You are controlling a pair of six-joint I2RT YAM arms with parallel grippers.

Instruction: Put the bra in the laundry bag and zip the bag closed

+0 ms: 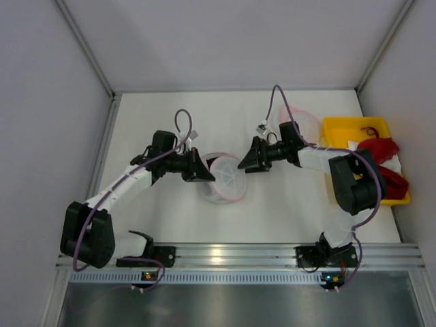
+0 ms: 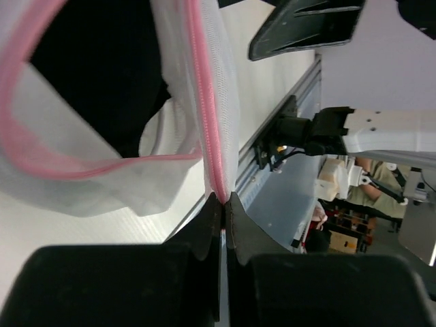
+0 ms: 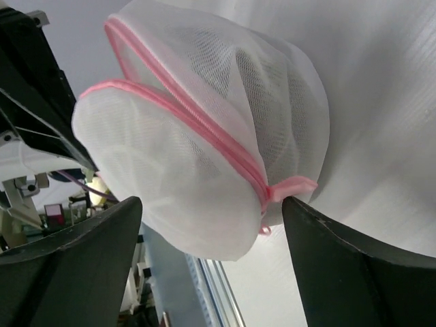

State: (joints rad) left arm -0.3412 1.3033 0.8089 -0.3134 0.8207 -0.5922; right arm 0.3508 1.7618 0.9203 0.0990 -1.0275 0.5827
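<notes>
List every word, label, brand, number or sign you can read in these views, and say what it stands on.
No text can be read in any view.
Laundry bag: plain white mesh and pink trim, no print showing.
Yellow tray: no marking showing.
Background clutter in the left wrist view: too blurred to read anything.
</notes>
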